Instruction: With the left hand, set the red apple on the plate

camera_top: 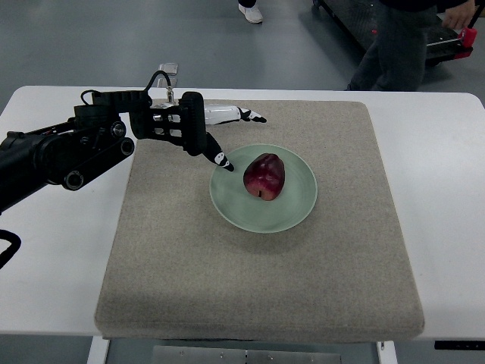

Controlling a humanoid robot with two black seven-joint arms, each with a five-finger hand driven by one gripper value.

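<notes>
Red apple (pixel 264 177) resting on pale green plate (pixel 295 208), slightly beyond plate centre, stem dimple toward near edge. Plate sitting on grey felt mat (pixel 258 288), a little toward mat's far edge. Mat covering most of white desk (pixel 439 227). Left hand (pixel 203 130) entering from desk's left edge, held over mat's far-left area, just beside plate's left rim. Fingers (pixel 221 158) spread wide, holding nothing; 1 dark fingertip just over plate rim, apart from apple; another finger pointing right along mat's far edge. Beyond desk's far edge: person's legs (pixel 394 45), 1 white shoe (pixel 251 12), cart (pixel 447 42) on grey floor.
</notes>
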